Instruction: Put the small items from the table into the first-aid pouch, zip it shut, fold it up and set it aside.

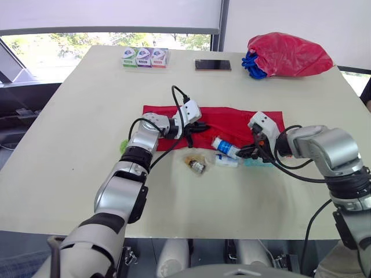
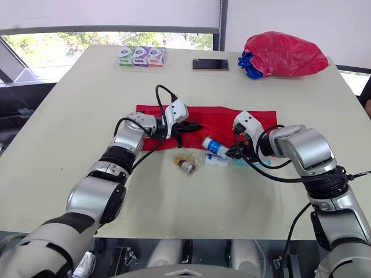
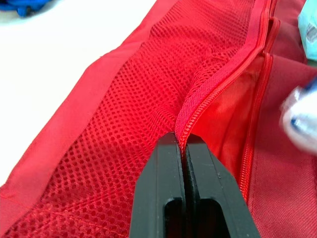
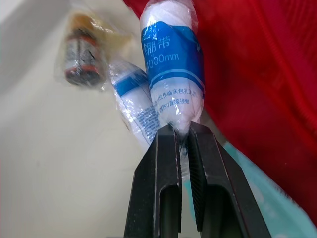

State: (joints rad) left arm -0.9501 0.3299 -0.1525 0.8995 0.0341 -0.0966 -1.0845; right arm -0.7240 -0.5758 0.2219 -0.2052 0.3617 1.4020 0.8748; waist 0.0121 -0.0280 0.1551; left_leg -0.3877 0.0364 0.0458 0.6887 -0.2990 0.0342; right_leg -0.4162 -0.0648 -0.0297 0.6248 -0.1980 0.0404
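A pale table [image 1: 75, 145] before a bright window [image 1: 58, 43] carries a red first-aid pouch [image 1: 226, 119], spread flat and unzipped across its middle. Open tabletop lies on every side of the pouch. The near edge is well apart from both grippers, and along the far edge, well beyond the fingers, sit three small boxes [image 1: 145, 57], a dark phone [image 1: 213, 65] and a red bag [image 1: 290, 55]. The left gripper [image 3: 183, 144] has its fingers pressed together on the pouch's zipper edge [image 3: 223, 79], holding it raised beside the mesh panel [image 3: 138, 99]. The right gripper [image 4: 181, 131] is clamped on the wrapper end of a blue-and-white bandage roll [image 4: 173, 64], which points away from the fingertips toward the pouch's near hem. Just beside those fingers lie a second wrapped packet [image 4: 133, 104] and a teal packet [image 4: 257, 183]; a small wrapped bottle [image 4: 81, 49] lies farther off.
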